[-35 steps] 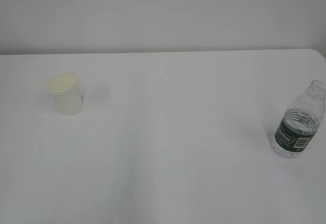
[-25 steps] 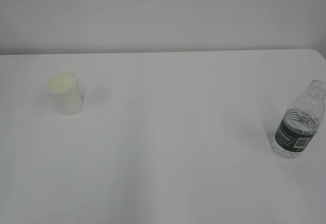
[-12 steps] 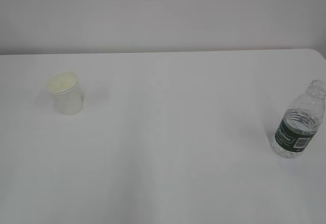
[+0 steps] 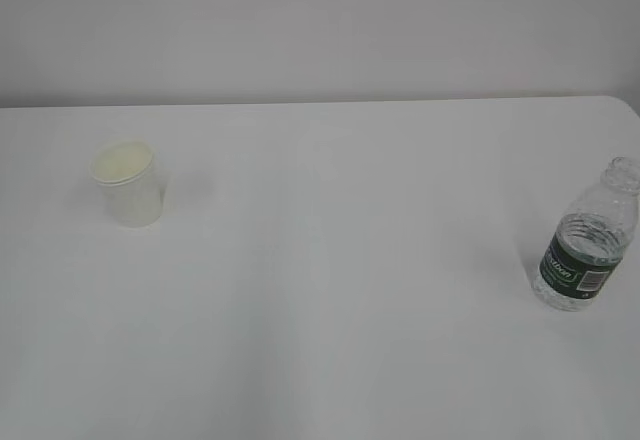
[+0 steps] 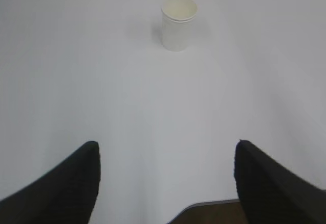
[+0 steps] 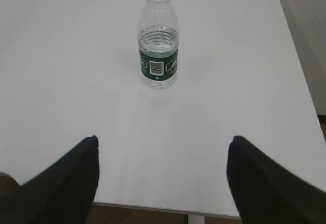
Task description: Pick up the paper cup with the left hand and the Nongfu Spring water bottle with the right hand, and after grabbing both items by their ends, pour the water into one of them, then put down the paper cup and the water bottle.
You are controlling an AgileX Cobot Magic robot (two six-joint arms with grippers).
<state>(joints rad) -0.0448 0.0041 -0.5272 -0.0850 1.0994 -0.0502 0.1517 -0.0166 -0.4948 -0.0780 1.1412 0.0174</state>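
Note:
The white paper cup (image 4: 128,184) stands upright at the left of the white table (image 4: 330,260); in the left wrist view the paper cup (image 5: 179,22) is far ahead of my left gripper (image 5: 166,150), whose black fingers stand wide open with nothing between them. The capless Nongfu Spring water bottle (image 4: 588,239) with its dark green label stands upright at the right edge. In the right wrist view the bottle (image 6: 159,40) holds clear water (image 6: 159,36) up to about the top of its label, and my right gripper (image 6: 162,143) hangs open and empty well short of it. Neither arm shows in the exterior view.
The table's near edge (image 6: 168,208) runs just under my right gripper, and a rounded bend in it lies beneath the left one. A plain pale wall (image 4: 320,30) rises behind the table.
The cup's rim appears to wobble slightly between frames; the bottle stays put. No arm enters the exterior view.

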